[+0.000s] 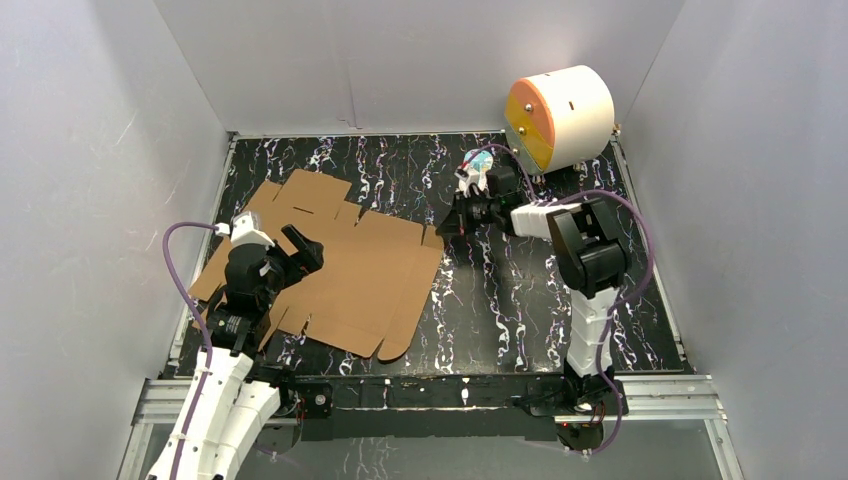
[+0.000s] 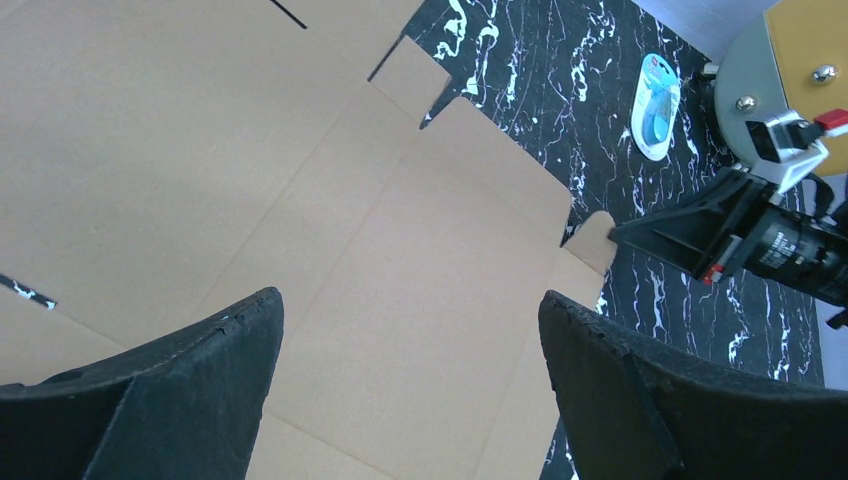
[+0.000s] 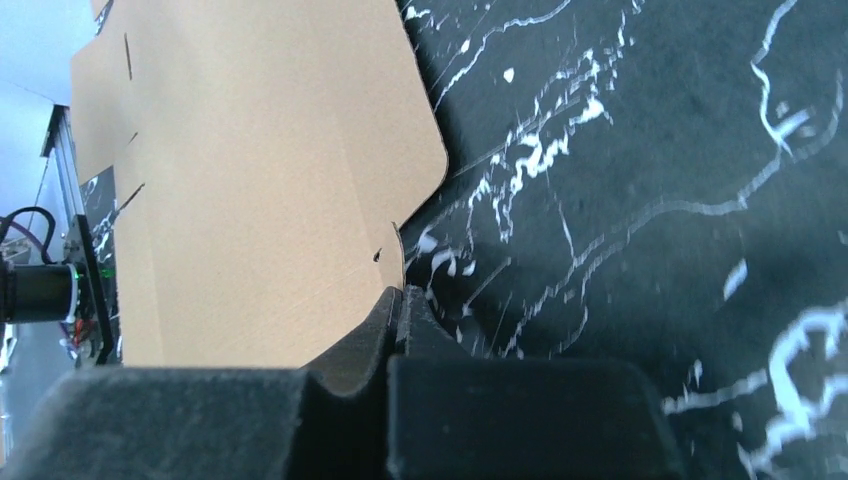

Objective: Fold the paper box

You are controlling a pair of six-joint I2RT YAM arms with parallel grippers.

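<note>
We count two arms, two claws, one box, one small packet and one cylinder, all on one black marbled table (image 1: 520, 300).

Nearest us, the left arm (image 1: 225, 390) rises from the near left corner. Its left claw (image 1: 300, 255) hangs over the box (image 1: 360, 280) with the jaws spread wide and nothing between them. From the left wrist we see only bare cardboard under the gap.

The box is still a flat die-cut sheet, lying on the left half of the table. It is plain brown, unprinted, with crease lines, narrow slits, notched tabs and rounded flap corners. It sits askew to the table edges. Its long axis seems to run from the far left toward the near right, with a stepped cluster of flaps at the far left end and a rounded flap at the near right.

The right arm (image 1: 590, 300) stands at the near right and reaches leftward across the middle. The right claw (image 1: 447, 222) is clenched on a small tab at the sheet's far right corner. From the right wrist the two fingers (image 3: 350, 350) meet with the tab's edge at their tips.

Beyond that claw lies the packet (image 1: 476, 165), white and teal. Farthest, in the far right corner, the white cylinder (image 1: 570, 110) lies on its side, its orange and yellow face turned left.
</note>
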